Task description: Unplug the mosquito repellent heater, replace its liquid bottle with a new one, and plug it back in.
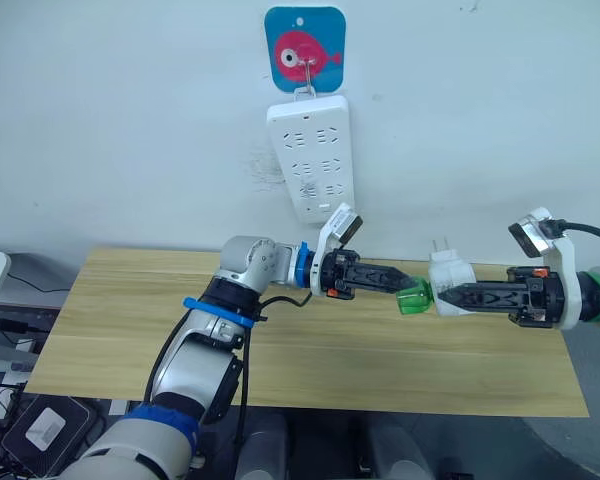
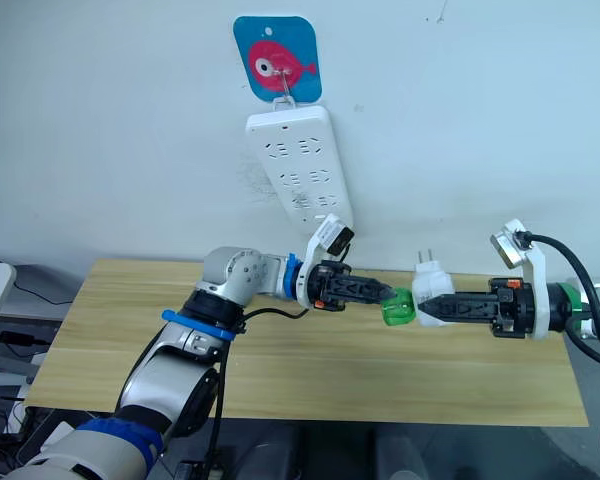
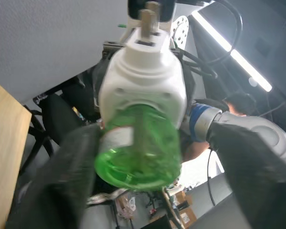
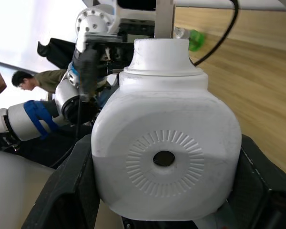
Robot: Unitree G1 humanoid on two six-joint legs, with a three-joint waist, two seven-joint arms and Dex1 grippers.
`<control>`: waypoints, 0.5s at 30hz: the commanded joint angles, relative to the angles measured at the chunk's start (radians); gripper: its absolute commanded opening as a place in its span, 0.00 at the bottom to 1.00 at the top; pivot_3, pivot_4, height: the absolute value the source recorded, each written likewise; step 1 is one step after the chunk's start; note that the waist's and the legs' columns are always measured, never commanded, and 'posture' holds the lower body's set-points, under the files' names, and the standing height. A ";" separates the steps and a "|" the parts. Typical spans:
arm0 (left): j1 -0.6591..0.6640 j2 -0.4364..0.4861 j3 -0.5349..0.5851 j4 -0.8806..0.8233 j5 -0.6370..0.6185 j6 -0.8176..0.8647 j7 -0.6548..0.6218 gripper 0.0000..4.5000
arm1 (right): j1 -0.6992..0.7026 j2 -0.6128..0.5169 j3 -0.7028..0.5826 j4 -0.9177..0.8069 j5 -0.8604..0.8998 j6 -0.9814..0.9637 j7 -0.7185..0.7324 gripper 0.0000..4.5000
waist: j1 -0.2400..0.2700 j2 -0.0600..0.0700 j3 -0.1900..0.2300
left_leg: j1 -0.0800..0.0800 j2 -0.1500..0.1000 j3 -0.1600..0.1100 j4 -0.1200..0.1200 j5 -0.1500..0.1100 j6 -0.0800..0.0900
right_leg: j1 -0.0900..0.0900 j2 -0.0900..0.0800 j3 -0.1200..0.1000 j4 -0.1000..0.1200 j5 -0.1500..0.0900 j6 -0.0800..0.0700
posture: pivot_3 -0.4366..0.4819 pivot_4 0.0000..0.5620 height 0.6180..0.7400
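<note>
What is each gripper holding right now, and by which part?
The right gripper clamps the white heater by its body, prongs up. The left gripper is opening around the round body of the green bottle at the heater's base.

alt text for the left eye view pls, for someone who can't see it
Two robot arms meet above a wooden table: the right claw grips a white plug-in heater while the left claw opens around the green bottle at its base. Behind them, a white power strip hangs from a fish hook on the wall.
</note>
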 commanded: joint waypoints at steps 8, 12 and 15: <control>0.302 0.182 -0.092 -0.429 0.323 -0.783 0.007 0.99 | 0.089 -0.013 -0.129 0.041 0.168 -0.065 -0.153 0.66 | 0.002 0.001 0.000 | 0.001 0.000 0.001 0.000 0.000 0.000 | 0.000 0.000 0.001 -0.001 0.000 0.000 | 0.37 0.43 1.00; 0.369 0.121 -0.095 -0.319 0.583 -1.494 0.145 0.99 | 0.092 -0.007 -0.115 0.039 0.216 -0.087 -0.196 0.66 | 0.016 0.001 0.000 | 0.001 0.000 0.002 0.000 0.000 0.000 | 0.001 0.000 0.001 -0.005 0.003 0.001 | 0.38 0.42 1.00; 0.320 0.092 -0.084 -0.142 0.752 -1.988 0.280 0.99 | 0.083 -0.002 -0.093 0.037 0.245 -0.102 -0.221 0.66 | 0.029 0.001 0.000 | 0.000 0.000 0.001 0.000 0.001 0.002 | 0.002 0.000 0.000 -0.010 0.008 0.002 | 0.39 0.42 1.00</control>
